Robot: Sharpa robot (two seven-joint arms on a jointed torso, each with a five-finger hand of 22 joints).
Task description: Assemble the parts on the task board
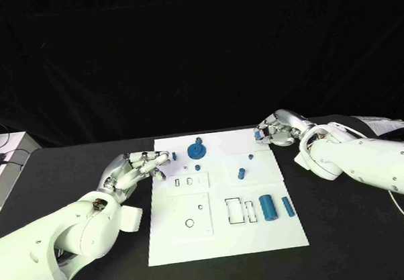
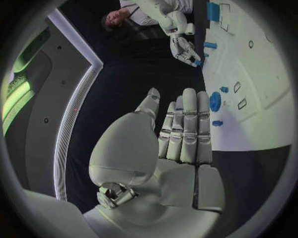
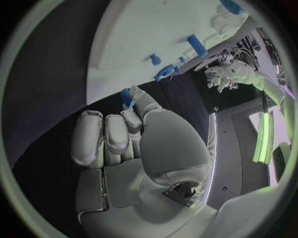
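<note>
Surface (image 1: 99,272): a black surface, with the white task board (image 1: 227,242) lying flat in the middle between the two arms.
Task board: it carried raised square plates with cut-out slots on its left half and blue parts spread over its far and right areas.
Left arm: it reached in from the near left, forearm angled towards the board's far left corner.
Left robot hand (image 1: 139,168): it hovered just beside the board's left edge, fingers stretched out side by side and nothing in them, an empty, opened pose; the left wrist view (image 2: 184,130) showed the straight fingers pointing at the board's edge.
Right arm: it came in from the right, bent so the hand sat at the board's far right corner.
Right robot hand (image 1: 277,131): its fingers were curled in and pinched a small blue part (image 3: 126,96) at the tips, right over the board's corner.
Blue cylinders: a large one (image 1: 268,208) and a slimmer one (image 1: 288,206) lay side by side near the board's right edge.
Blue gear (image 1: 198,150): it stood at the far middle of the board.
Small blue pegs: one (image 1: 242,173) stood right of centre.
</note>
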